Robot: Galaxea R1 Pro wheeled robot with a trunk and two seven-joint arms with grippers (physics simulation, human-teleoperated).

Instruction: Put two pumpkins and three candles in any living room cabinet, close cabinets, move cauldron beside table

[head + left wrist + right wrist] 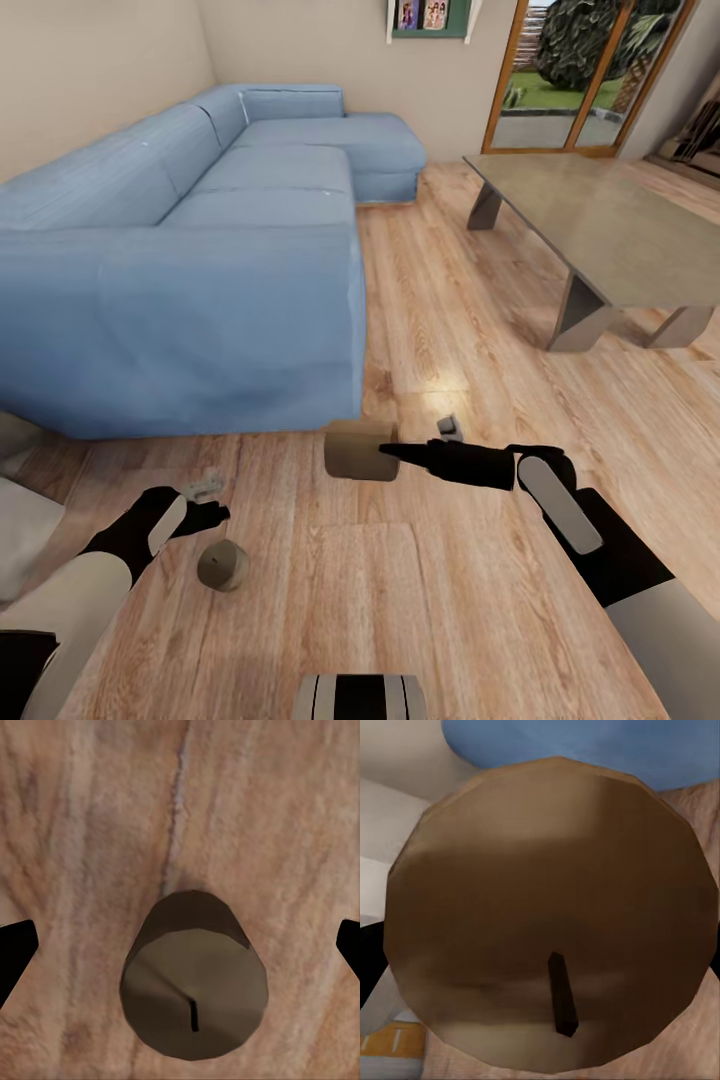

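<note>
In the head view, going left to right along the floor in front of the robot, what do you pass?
Left gripper → candle standing on the floor → candle at the right gripper's tip → right gripper.

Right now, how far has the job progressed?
Nothing looks stored yet. The right gripper holds one candle off the floor. The open left gripper hovers over a second candle on the wood floor. Stowing both remains.

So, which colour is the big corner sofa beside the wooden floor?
Light blue fabric sofa, plain without pattern; the head view shows it best.
</note>
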